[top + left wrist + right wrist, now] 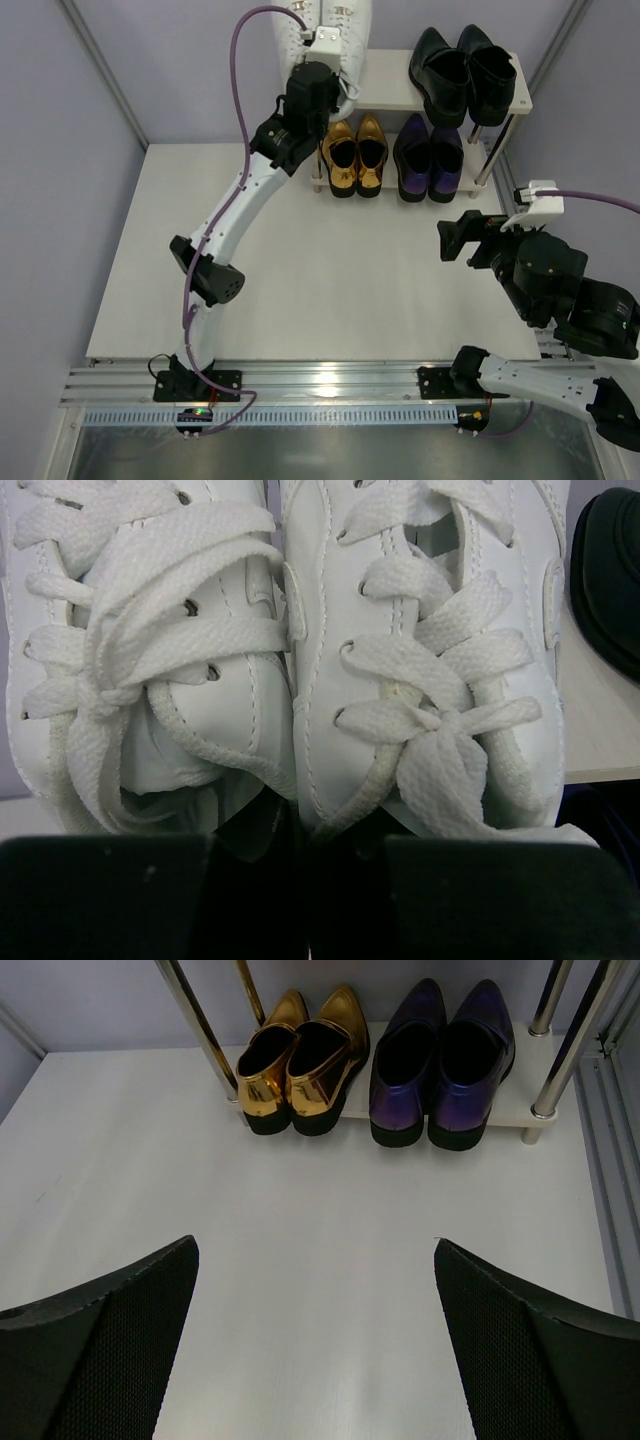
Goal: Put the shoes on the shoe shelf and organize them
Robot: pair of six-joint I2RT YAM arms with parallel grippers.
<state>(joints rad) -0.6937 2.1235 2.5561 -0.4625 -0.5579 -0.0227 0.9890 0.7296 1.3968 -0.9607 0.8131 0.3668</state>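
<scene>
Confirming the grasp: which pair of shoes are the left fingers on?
The white lace-up sneakers, top tier left; black loafers, gold loafers, purple loafers stand untouched.

— Left arm [245, 195]?
— Stretched far forward, left gripper [298, 852] nearly closed, pinching the white sneakers [400, 630]
— Right arm [560, 285]?
— Folded back high, right gripper [315, 1260] pointing forward, jaws spread wide

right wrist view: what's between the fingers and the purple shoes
Only bare white table, nothing else. The right wrist view shows it running from the open fingers up to the purple shoes.
</scene>
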